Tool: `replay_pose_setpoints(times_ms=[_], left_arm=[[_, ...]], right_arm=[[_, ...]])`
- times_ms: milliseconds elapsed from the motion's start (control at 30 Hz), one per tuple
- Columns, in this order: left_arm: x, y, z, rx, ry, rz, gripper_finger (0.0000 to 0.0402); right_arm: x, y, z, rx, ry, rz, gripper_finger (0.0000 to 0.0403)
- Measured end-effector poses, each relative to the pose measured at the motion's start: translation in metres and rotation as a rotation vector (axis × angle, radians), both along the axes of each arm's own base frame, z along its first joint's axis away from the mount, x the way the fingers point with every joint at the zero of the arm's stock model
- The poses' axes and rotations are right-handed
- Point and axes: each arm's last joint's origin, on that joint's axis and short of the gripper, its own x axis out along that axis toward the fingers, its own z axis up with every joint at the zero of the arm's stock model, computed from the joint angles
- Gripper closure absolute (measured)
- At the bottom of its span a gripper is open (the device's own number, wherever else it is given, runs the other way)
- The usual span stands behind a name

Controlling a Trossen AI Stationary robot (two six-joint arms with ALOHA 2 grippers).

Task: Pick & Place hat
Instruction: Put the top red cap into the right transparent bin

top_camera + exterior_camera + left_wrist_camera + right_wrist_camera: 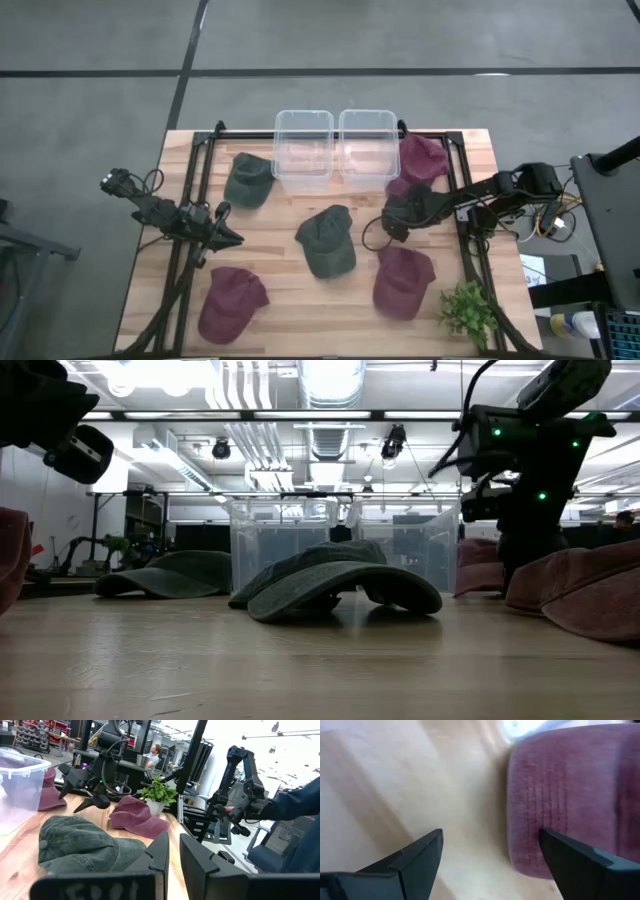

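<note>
maroon hat [560,805], unlabelled, beside open right claw [490,855]

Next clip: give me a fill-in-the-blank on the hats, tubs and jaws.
The clear tubs on the table number ____.
The hat in the middle of the table is ____ in colour.
The right gripper has its jaws ____.
The potted plant stands by the table's ____ edge.
Missing: two; green; open; right
</note>
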Motion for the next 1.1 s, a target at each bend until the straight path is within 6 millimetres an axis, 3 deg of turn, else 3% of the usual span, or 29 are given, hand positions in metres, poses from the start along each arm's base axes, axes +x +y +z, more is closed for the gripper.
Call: replay_pose_setpoints(times_ms=[667,1100], left_arm=[[0.0,0.0,-0.001,0.005,0.004,0.0,0.0362],[0.0,0.001,-0.004,0.02,0.033,0.027,0.0362]], right_arm=[[-0.007,0.0,0.025,0.017,-0.076,0.033,0.0073],[-0.001,0.0,0.006,0.003,0.049,0.073,0.0074]])
